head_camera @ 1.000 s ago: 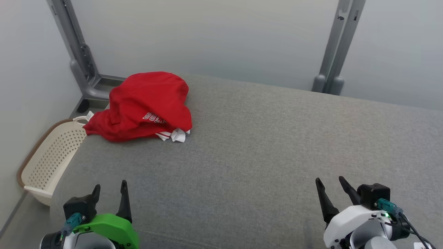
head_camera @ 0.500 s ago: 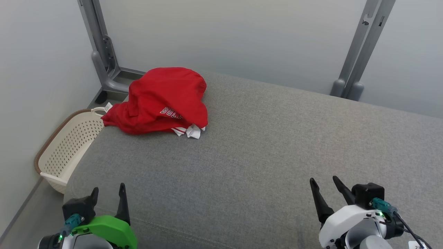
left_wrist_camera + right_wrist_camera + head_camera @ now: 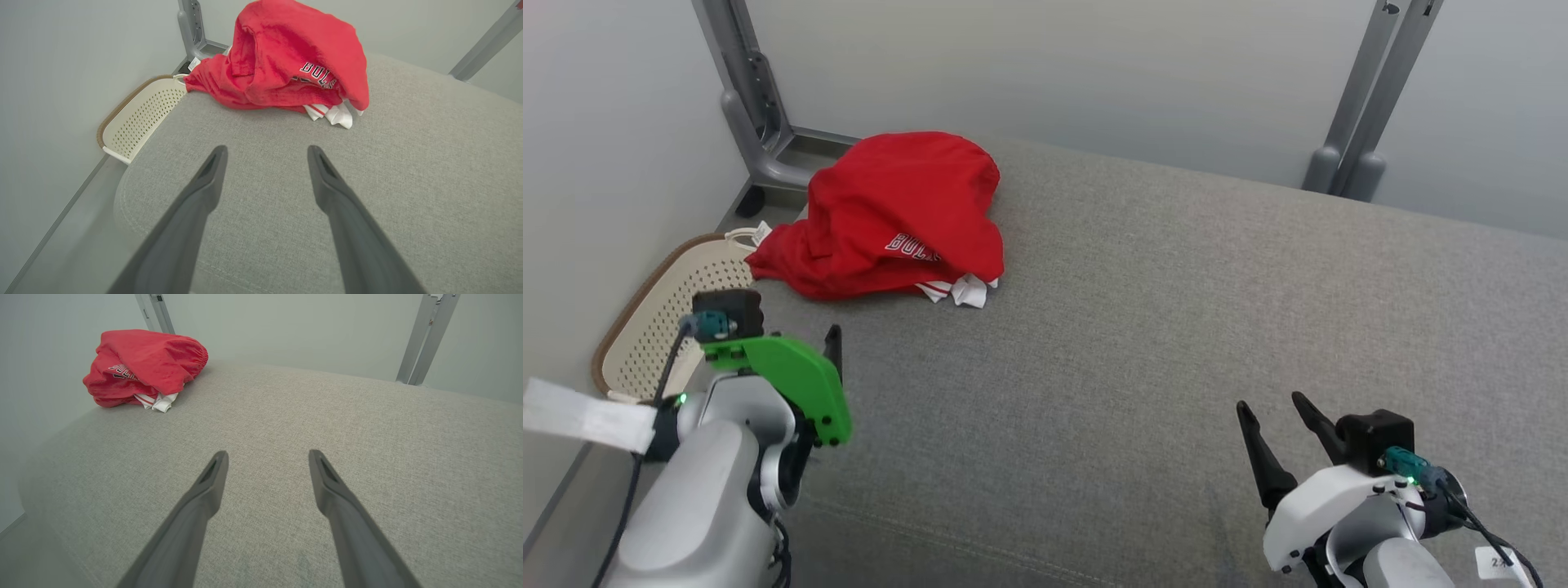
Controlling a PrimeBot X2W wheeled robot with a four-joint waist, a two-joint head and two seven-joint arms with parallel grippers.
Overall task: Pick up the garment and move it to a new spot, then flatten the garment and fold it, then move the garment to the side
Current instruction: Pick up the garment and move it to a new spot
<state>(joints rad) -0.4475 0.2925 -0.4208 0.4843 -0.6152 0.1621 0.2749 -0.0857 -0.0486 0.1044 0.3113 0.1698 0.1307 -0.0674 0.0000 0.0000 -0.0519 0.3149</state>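
Left pincer (image 3: 265, 152) spread wide, nothing between its two dark fingers (image 3: 204, 192), nothing touched. Poised above the near left part of the grey cushion (image 3: 408, 183), fingers aimed toward the garment (image 3: 294, 61). In the head view, one dark fingertip seen past the green cover (image 3: 784, 376) on the wrist, pointing up that view toward the red heap.

Right pincer (image 3: 1270, 404) likewise spread wide and empty, low at the right of the head view, above the cushion's near part.

Garment red, crumpled into a rounded heap at the far left corner of the cushion. White lettering across one fold; a scrap of white cloth with red stripes sticking out at its near right edge. Ahead of the left pincer and a little to the right in the left wrist view, clear of both fingertips, bare cushion in between. From the right pincer, far ahead and well off to the left, well apart.

One red edge with a white tag hanging past the cushion's left side, just at the rim of a cream perforated basket (image 3: 645, 327) set lower, beside the cushion and near the wall. Behind the heap, a grey post (image 3: 747, 106); a second post (image 3: 1364, 106) at the far right.
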